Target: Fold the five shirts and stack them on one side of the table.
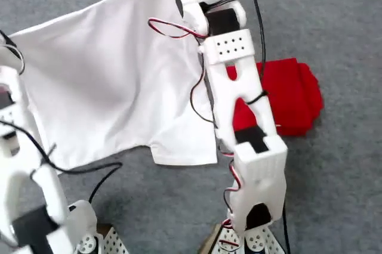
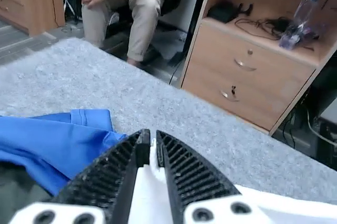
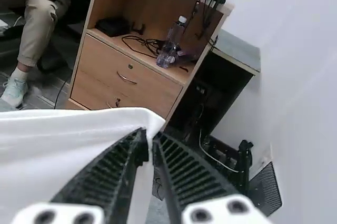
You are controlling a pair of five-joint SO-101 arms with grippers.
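A white shirt [image 1: 107,81] hangs spread and lifted over the grey table [image 1: 334,39], its lower hem drooping toward the front. My right gripper [image 3: 149,137] is shut on the shirt's edge [image 3: 52,150]; that arm [image 1: 239,87] stretches from the front middle to the far edge. My left gripper [image 2: 152,137] is shut on another part of the white cloth [image 2: 149,182], and its arm [image 1: 15,129] stands at the left edge. A folded red shirt [image 1: 292,96] lies on the right. A blue shirt [image 2: 47,140] lies crumpled past the left gripper.
Both arm bases [image 1: 250,239] stand at the table's front edge with loose cables. Bare grey table shows on the right beyond the red shirt and along the front. A wooden cabinet [image 2: 253,71] stands past the far edge.
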